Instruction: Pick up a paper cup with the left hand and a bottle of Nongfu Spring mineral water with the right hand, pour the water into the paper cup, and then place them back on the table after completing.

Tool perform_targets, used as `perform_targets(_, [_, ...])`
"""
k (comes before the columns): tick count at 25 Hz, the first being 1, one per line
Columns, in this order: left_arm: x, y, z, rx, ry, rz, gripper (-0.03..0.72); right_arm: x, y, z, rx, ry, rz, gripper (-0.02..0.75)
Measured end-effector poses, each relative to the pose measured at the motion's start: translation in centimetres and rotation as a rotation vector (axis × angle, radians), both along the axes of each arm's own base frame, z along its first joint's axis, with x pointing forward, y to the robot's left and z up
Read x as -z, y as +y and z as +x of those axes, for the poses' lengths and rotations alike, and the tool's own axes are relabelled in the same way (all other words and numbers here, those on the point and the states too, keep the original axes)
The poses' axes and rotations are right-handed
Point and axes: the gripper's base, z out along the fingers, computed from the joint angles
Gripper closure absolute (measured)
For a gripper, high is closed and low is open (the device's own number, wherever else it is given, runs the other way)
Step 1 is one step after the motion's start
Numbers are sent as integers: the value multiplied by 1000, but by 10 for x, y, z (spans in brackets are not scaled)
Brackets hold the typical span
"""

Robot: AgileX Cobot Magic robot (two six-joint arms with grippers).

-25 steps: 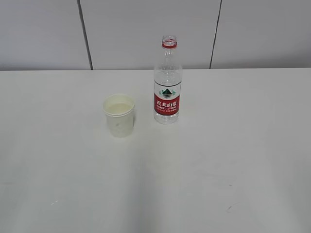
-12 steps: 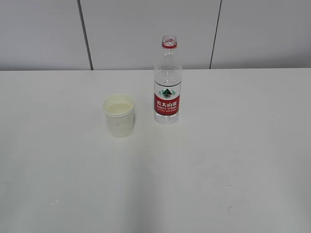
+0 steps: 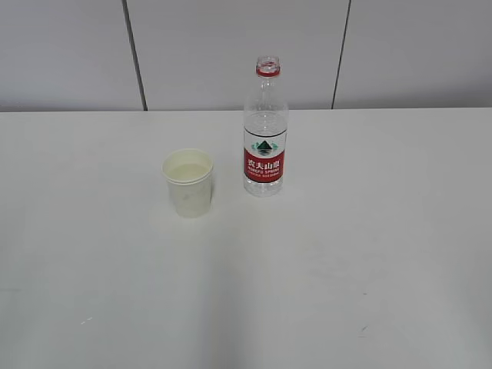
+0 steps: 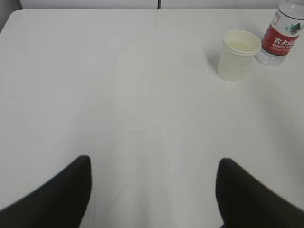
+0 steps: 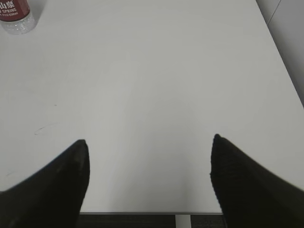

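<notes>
Outside view: paper cup (image 3: 188, 183) just left of uncapped bottle (image 3: 264, 128), both upright on tabletop (image 3: 346, 254). Wrist views only: left claw (image 4: 152, 190), right claw (image 5: 148, 178) spread wide, holding nothing.

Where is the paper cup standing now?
In the exterior view the paper cup stands upright left of centre on the table, just left of the water bottle.

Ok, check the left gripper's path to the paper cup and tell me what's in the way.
Nothing visible blocks it. In the left wrist view only bare white table lies between the open left gripper and the paper cup. The Nongfu Spring bottle stands just beyond the cup on its right, close but not in the path.
</notes>
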Motion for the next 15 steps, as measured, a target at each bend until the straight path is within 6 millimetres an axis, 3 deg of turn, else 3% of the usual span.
perform_targets(15, [0, 0, 0, 0, 0, 0, 188, 0, 0, 0, -1, 0, 0, 150])
